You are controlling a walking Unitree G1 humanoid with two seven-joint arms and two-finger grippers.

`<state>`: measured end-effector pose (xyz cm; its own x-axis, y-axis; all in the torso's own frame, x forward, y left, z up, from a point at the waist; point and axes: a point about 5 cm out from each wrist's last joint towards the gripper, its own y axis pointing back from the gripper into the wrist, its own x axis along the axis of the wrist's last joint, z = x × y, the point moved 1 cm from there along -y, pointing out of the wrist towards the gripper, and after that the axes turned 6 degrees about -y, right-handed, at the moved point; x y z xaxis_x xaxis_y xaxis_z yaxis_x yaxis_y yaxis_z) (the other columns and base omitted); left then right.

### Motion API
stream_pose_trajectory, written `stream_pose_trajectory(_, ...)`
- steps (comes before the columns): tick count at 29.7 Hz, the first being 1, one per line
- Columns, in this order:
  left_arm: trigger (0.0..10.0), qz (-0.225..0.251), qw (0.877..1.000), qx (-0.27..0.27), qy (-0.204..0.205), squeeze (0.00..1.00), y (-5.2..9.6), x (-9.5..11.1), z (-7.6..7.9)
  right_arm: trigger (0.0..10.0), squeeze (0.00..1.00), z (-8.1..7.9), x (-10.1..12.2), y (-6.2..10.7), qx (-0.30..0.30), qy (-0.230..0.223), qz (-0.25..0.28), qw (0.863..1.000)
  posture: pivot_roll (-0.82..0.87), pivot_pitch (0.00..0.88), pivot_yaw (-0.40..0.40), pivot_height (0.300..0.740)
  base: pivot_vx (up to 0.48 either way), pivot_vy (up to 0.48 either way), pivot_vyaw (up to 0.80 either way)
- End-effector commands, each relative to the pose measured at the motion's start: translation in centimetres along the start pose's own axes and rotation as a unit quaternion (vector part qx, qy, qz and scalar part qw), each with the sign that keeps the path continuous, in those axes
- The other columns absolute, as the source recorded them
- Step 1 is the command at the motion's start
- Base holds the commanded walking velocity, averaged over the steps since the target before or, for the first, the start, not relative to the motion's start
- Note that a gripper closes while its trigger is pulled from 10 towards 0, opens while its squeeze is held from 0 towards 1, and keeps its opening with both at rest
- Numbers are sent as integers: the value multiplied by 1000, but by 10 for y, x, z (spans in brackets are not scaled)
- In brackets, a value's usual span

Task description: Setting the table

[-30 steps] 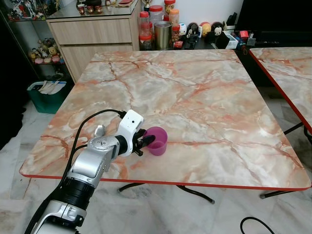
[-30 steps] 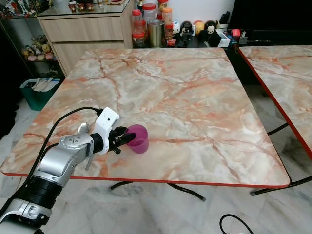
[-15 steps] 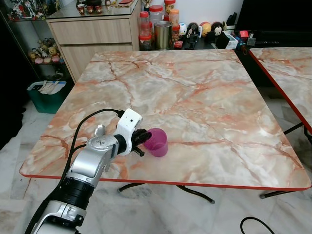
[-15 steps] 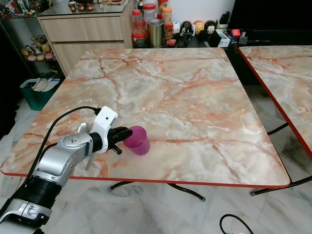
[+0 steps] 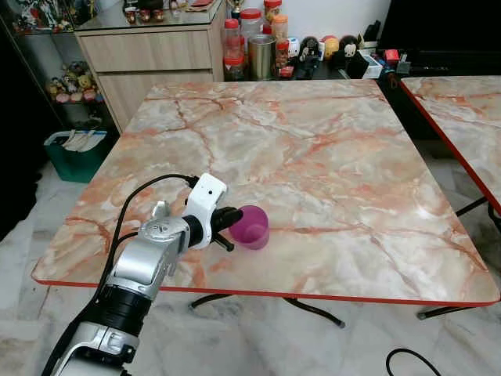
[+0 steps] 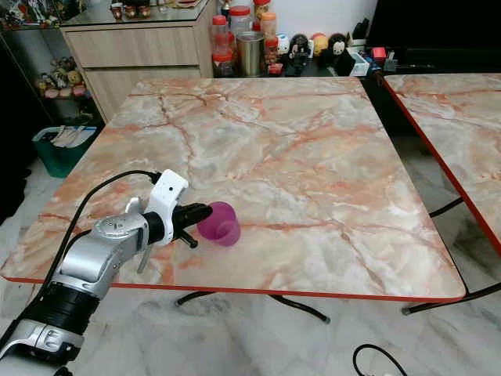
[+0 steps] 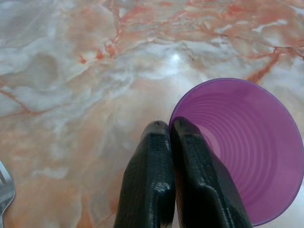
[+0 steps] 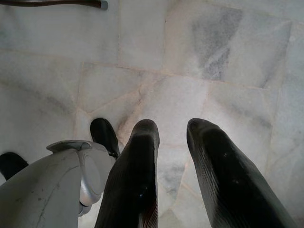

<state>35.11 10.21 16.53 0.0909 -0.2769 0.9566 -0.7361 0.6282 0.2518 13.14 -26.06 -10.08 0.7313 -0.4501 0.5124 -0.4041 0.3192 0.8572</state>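
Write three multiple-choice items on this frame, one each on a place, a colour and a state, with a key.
1. Where on the marble table is the cup?
A. near the front edge, on the robot's left
B. at the far right corner
C. dead centre

2. What colour is the cup?
A. green
B. purple
C. white

3. How does the left hand hold the cup?
A. fingers spread wide above it
B. fingers shut on its rim, cup tilted
C. clear of it

Key: 1 A, the cup is close to the red front edge, left of the middle. 2 B, it is translucent purple in the wrist view. 3 B, the fingers meet at the rim, one inside and one outside, and the cup leans toward the hand.
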Motion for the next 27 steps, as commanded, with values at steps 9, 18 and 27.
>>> stream_pose_trajectory(9,10000,175,967,149,114,0,10,24,-20,10000,0,3,-2,1,-1,-18,5,1000,51,88,15,740,0,0,0)
stream_pose_trajectory(18,10000,226,928,276,107,0,24,19,-32,10000,0,5,-1,1,-6,-13,7,1000,49,86,2,740,0,0,0)
stream_pose_trajectory(27,10000,237,911,329,73,0,25,21,-33,10000,0,5,-1,1,-6,-20,10,1000,37,84,-3,740,0,-37,0)
